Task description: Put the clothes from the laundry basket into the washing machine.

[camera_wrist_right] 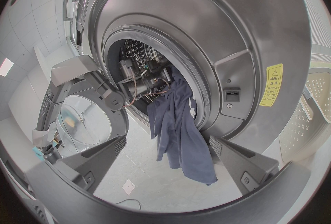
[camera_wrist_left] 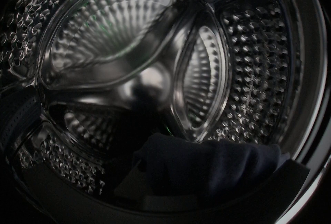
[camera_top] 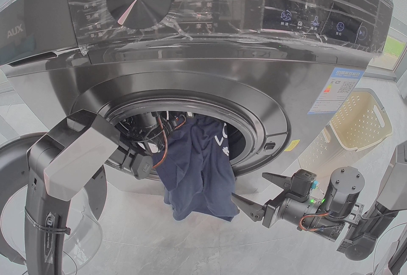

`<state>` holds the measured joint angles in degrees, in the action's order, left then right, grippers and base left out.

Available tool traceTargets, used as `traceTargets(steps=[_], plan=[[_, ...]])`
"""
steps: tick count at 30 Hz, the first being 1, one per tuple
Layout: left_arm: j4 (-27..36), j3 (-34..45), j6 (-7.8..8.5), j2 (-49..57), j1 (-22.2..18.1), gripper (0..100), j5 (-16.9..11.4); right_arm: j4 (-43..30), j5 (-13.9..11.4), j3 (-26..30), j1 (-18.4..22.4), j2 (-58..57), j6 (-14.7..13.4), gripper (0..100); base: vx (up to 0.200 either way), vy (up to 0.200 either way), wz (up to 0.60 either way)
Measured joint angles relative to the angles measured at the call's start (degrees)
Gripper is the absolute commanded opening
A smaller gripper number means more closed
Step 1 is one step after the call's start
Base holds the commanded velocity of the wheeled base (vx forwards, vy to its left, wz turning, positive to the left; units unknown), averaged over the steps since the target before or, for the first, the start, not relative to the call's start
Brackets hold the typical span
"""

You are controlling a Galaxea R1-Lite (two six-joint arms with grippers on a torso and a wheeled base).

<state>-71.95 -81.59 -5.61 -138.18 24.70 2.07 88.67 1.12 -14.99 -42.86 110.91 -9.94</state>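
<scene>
The navy shirt [camera_top: 199, 170], probably soft and light, hangs half out of the washing machine [camera_top: 254, 89], so the wide-open right gripper [camera_top: 248, 185] near its hem should pinch a thick fold, while the left gripper [camera_top: 163, 129] in the drum I cannot tell.

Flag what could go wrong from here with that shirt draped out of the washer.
1. Most of the shirt hangs outside over the door rim; it may slide to the floor.
2. The left arm's cables lie against the cloth and could snag it on withdrawal.
3. The right gripper, fingers open, sits by the hem and might push it aside.
</scene>
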Motion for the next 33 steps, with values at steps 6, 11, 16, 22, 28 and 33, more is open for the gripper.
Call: traceTargets(steps=[6,11,16,22,28,33], plan=[[4.3,-8.6,-0.35,-2.0,-1.0,0,2.9,0.0,0.0,0.0,-0.2,0.0,0.0,100,0.000,0.000,0.00],[4.4,-9.1,-0.55,-2.7,-1.3,100,3.6,0.0,0.0,0.0,-0.3,0.0,0.0,100,0.000,0.000,0.00],[4.8,-5.6,-1.87,-2.1,-1.0,100,3.7,0.0,0.0,0.0,-0.3,0.0,0.0,100,0.000,0.000,0.00],[8.2,2.2,-3.69,0.6,0.0,100,2.8,0.0,0.0,0.0,-0.3,0.0,0.0,100,0.000,0.000,0.00],[13.0,12.3,-4.95,5.0,1.8,100,-1.4,0.0,0.0,0.0,-0.4,0.0,0.0,100,0.000,0.000,0.00],[15.7,18.3,-5.21,7.5,3.6,100,-4.4,0.0,0.0,0.0,-0.6,0.0,0.0,100,0.000,0.000,0.00]])
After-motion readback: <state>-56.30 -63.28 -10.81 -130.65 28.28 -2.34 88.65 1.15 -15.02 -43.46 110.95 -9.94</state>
